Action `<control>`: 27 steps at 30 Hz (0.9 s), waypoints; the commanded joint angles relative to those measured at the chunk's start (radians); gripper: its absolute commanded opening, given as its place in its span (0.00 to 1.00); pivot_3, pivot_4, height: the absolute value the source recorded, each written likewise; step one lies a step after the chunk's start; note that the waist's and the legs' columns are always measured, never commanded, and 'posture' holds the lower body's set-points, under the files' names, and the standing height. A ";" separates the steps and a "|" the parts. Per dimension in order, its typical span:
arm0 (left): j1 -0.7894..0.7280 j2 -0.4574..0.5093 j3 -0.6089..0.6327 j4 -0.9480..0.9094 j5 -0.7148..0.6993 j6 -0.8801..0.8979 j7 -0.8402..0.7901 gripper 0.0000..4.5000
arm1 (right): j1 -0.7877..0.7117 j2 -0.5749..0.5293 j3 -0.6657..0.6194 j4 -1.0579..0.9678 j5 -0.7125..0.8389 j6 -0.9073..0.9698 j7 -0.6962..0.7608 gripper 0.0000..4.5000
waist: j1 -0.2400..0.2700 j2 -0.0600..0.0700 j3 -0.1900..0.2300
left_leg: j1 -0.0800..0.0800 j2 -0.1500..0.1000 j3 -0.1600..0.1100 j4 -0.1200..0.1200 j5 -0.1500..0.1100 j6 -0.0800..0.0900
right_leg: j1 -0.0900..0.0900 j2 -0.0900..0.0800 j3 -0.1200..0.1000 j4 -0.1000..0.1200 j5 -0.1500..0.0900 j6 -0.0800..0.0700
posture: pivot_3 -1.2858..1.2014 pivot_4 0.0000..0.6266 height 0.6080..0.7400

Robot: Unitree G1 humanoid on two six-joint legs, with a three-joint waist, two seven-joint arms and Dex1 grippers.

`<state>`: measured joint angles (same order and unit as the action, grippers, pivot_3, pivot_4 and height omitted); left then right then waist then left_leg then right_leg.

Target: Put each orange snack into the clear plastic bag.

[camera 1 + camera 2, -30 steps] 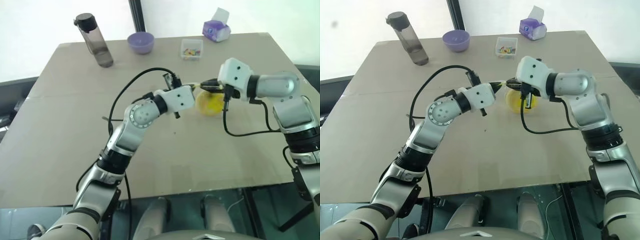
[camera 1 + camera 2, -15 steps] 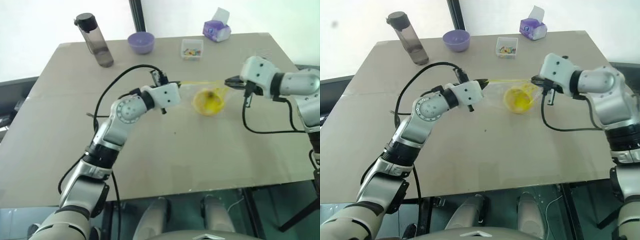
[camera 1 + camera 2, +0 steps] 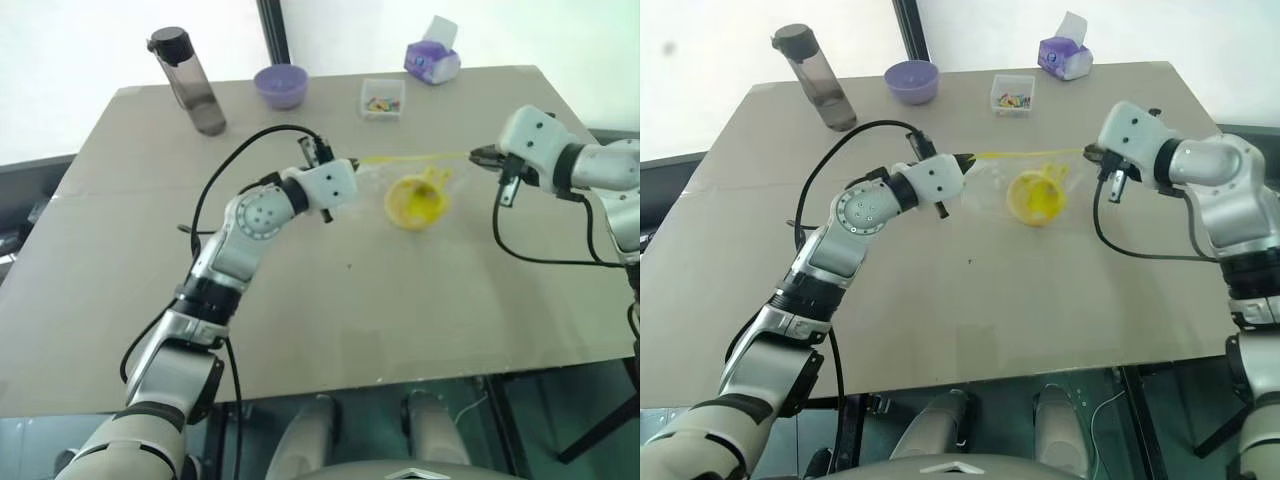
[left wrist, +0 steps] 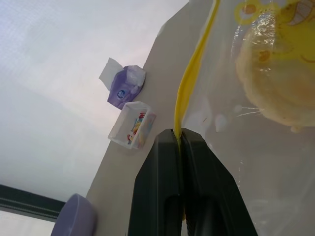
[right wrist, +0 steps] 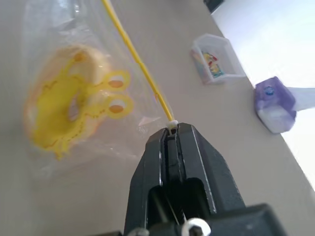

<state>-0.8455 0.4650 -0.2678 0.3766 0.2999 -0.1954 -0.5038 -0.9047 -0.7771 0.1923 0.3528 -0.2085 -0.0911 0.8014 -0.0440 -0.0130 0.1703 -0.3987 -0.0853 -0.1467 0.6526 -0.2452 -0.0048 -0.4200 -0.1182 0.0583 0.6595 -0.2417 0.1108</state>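
Above a tan table (image 3: 300,330), both robot fingers, left (image 3: 352,163) and right (image 3: 476,154), pinch shut on the clear plastic bag (image 3: 405,185), apparently holding the orange snack (image 3: 415,203), bright windows behind.

Tan table (image 3: 300,300): bottle (image 3: 190,82), purple bowl (image 3: 281,86), clear box (image 3: 383,98), tissues (image 3: 433,58).

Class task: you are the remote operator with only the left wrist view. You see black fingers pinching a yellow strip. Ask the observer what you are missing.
Operator: Who has the strip's other end?
Observer: The right gripper, shut on the clear plastic bag at its far corner.
Operator: Is the strip slack?
Observer: No, the yellow seal strip runs nearly straight from the left gripper to the right one.
Operator: Where is the orange snack?
Observer: The orange snack is inside the bag, hanging below the strip.
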 commanded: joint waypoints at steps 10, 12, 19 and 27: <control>0.065 -0.001 0.047 -0.107 -0.095 0.033 -0.070 0.00 | 0.087 -0.025 -0.060 -0.061 0.086 -0.023 0.041 0.01 | 0.001 0.000 0.001 | -0.005 -0.001 -0.001 -0.003 -0.001 0.001 | -0.002 -0.002 -0.004 -0.008 0.000 0.000 | 0.52 0.24 0.99; 0.146 0.006 0.049 -0.213 -0.120 0.103 -0.121 0.00 | 0.148 -0.032 -0.075 -0.119 0.108 0.023 0.064 0.01 | -0.001 0.000 0.001 | -0.008 -0.001 -0.001 -0.002 -0.001 0.001 | -0.006 -0.002 -0.004 -0.006 0.000 0.000 | 0.52 0.24 0.99; 0.549 0.012 0.030 -0.640 -0.182 0.417 -0.190 0.41 | 0.466 -0.071 -0.131 -0.338 0.188 0.188 0.116 0.33 | 0.003 0.002 0.000 | -0.014 0.000 0.000 0.007 -0.001 0.001 | -0.014 -0.001 0.000 0.005 0.000 0.000 | 0.52 0.24 0.99; 0.736 -0.063 0.192 -0.787 -0.328 0.602 -0.118 0.81 | 0.654 -0.064 -0.277 -0.421 0.328 0.295 0.114 0.74 | 0.009 0.001 0.000 | 0.005 0.001 0.000 0.008 -0.004 0.006 | 0.008 0.000 -0.002 0.001 0.001 0.000 | 0.52 0.24 0.99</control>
<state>-0.1381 0.4035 -0.1472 -0.3421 0.0328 0.3797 -0.6328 -0.2717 -0.8411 -0.0112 -0.0211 0.0566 0.1927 0.9119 -0.0349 -0.0117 0.1706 -0.3939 -0.0839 -0.1468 0.6599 -0.2491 0.0015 -0.4120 -0.1180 0.0559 0.6606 -0.2405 0.1112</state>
